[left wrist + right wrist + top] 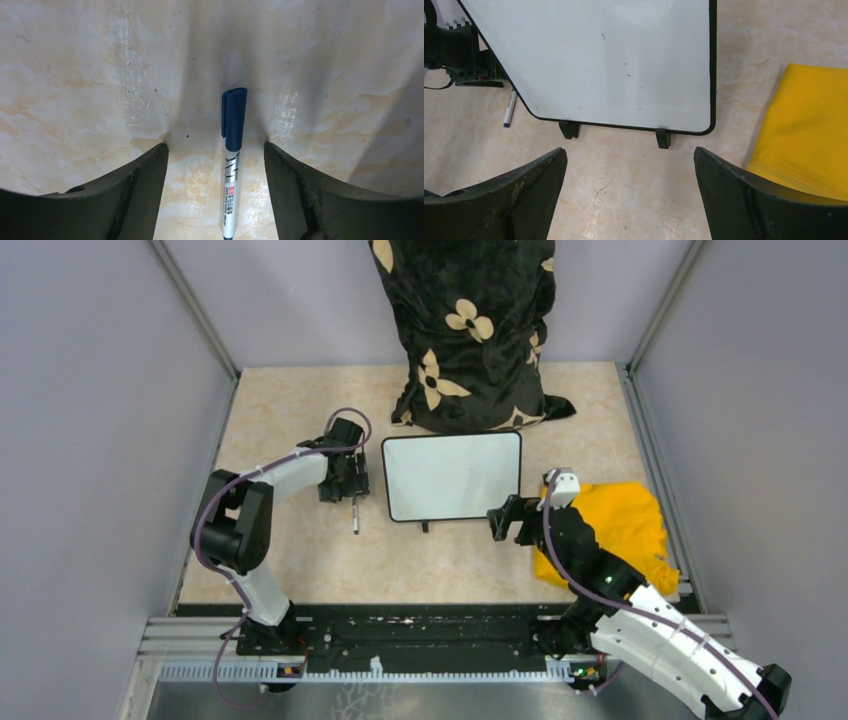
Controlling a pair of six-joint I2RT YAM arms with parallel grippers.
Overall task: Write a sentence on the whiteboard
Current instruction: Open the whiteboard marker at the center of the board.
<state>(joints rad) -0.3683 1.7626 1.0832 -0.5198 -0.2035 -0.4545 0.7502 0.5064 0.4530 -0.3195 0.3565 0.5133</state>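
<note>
The whiteboard (452, 475) stands tilted mid-table, white with a thin black frame and two black feet. It also shows in the right wrist view (614, 60). No blue sentence shows on it, only a few tiny specks. A capped marker (232, 165) with a blue cap and silver barrel lies on the table left of the board (355, 515). My left gripper (215, 147) is open, low over the marker, one finger on each side and neither touching it. My right gripper (630, 152) is open and empty over bare table just before the board's near edge (505, 520).
A yellow cloth (620, 530) lies right of the board, partly under my right arm, and shows in the right wrist view (809, 130). A black pillow with cream flowers (470, 330) stands behind the board. Grey walls close in the table on three sides.
</note>
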